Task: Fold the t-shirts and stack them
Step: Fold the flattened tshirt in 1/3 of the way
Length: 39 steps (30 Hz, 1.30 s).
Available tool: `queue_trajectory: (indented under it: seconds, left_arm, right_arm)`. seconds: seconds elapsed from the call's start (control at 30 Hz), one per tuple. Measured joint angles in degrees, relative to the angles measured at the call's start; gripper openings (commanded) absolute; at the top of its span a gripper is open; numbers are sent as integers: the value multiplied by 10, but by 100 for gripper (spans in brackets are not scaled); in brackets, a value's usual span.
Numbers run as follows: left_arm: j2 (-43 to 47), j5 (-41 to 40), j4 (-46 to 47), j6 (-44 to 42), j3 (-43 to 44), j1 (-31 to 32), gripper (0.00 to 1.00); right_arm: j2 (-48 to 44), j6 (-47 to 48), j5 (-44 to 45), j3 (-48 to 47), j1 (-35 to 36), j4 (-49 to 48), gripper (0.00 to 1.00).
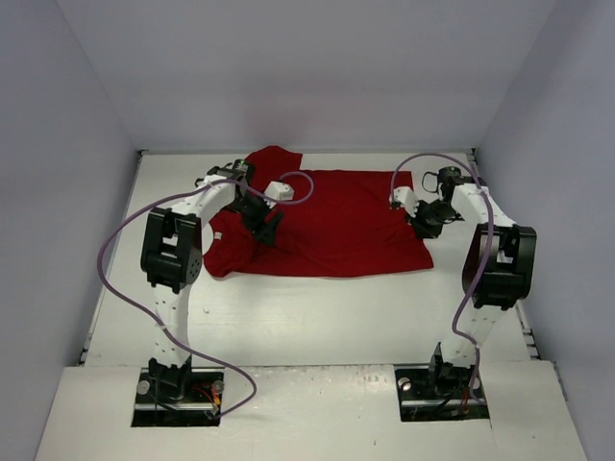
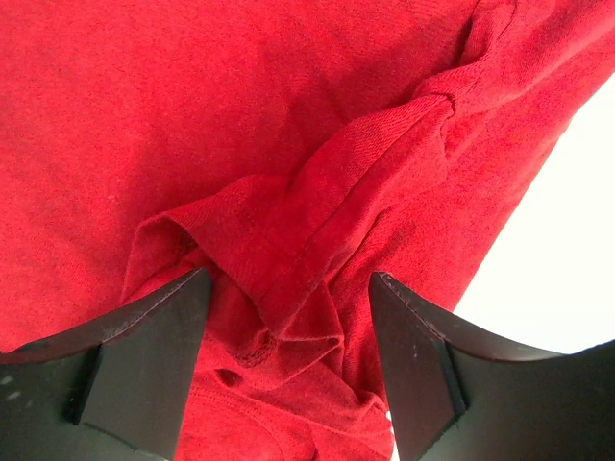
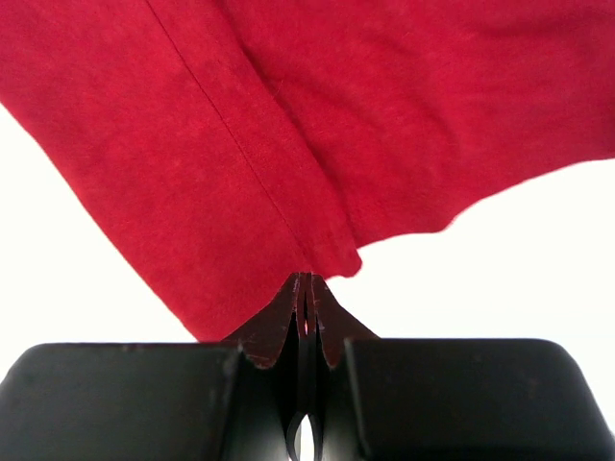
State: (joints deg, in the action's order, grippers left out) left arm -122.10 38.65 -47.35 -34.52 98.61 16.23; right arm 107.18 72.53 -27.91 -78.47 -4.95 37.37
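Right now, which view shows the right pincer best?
Right wrist: the right pincer is shut on the t-shirt hem. Top external shows it small at the shirt's right edge; left wrist does not show it.

Dark red t-shirt [image 1: 336,226] flat on white table [image 1: 288,307].

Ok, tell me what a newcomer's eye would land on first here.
The dark red t-shirt stands out, spread across the far half of the white table. At its right edge the right gripper is shut, pinching the hem. At its left side the left gripper is open, with a bunched fold of cloth between its fingers.
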Motion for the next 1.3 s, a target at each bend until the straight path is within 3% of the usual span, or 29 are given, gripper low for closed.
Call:
queue_trajectory:
  seconds: [0.07, 0.1, 0.17, 0.4, 0.7, 0.93, 1.2, 1.3]
  left_arm:
    - [2, 0, 0, 0, 0, -2, 65]
    - [4, 0, 0, 0, 0, -2, 66]
    - [5, 0, 0, 0, 0, -2, 68]
    - [5, 1, 0, 1, 0, -3, 70]
    - [5, 1, 0, 1, 0, -3, 70]
    - [7, 0, 0, 0, 0, -3, 70]
    - [16, 0, 0, 0, -1, -5, 70]
    - [16, 0, 0, 0, -1, -7, 70]
  right_arm:
    - [-20, 0, -8, -4, 0, 6, 4]
    - [-30, 0, -11, -7, 0, 8, 16]
    - [-43, 0, -14, -13, 1, 12, 28]
    - [-24, 13, -3, -25, 5, 25, 46]
    - [62, 68, 7, -53, 5, 64, 53]
    - [97, 110, 7, -85, 4, 82, 49]
    - [118, 133, 10, -92, 4, 89, 12]
    - [118, 139, 11, -92, 4, 93, 5]
